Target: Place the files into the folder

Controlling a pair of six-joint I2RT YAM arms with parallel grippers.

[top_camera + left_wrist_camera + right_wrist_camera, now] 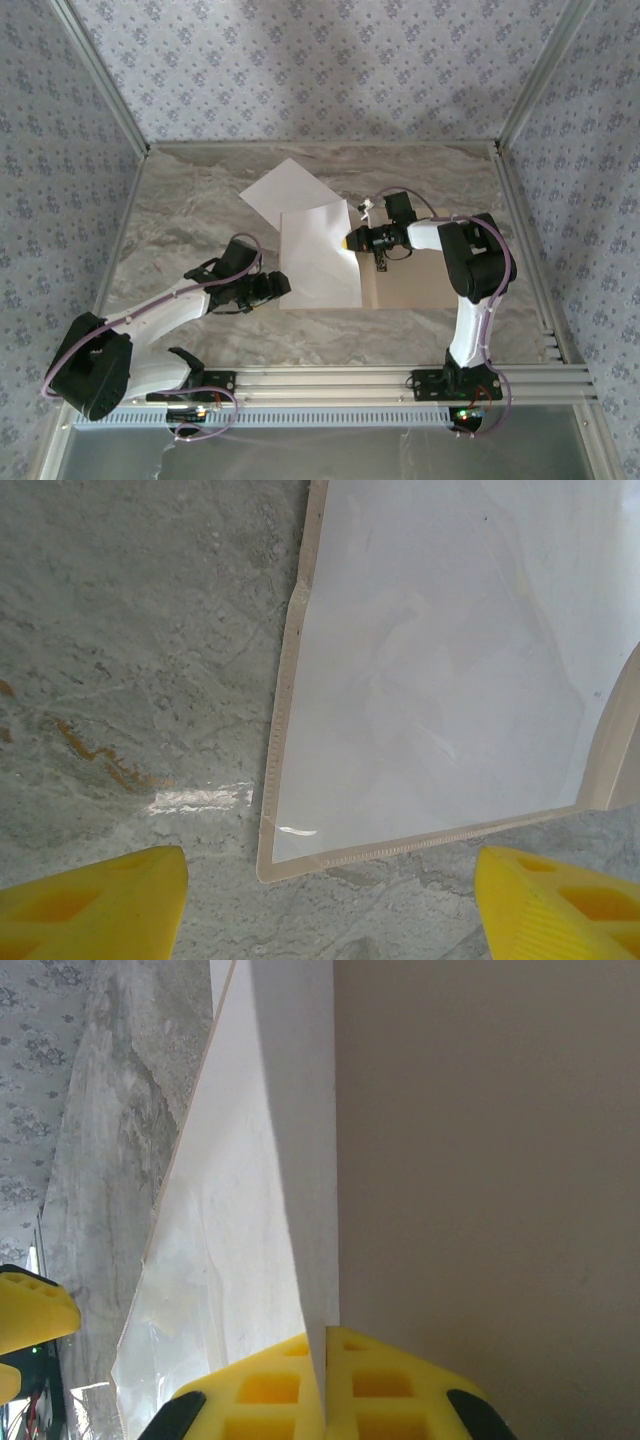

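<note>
Tan cardboard folder (410, 285) is lying open on the table (190, 210), its long axis running left to right. One white sheet (320, 262) is covering the folder's left leaf, long axis along the hinge. The right gripper (349, 241) is pinching this sheet's hinge-side edge, holding it slightly raised. The second sheet (285, 190) is lying askew behind the folder's left leaf, one corner pointing away. The left gripper (283, 286) is hovering at the folder's near-left corner, fingers (100, 905) spread wide, holding nothing.
</note>
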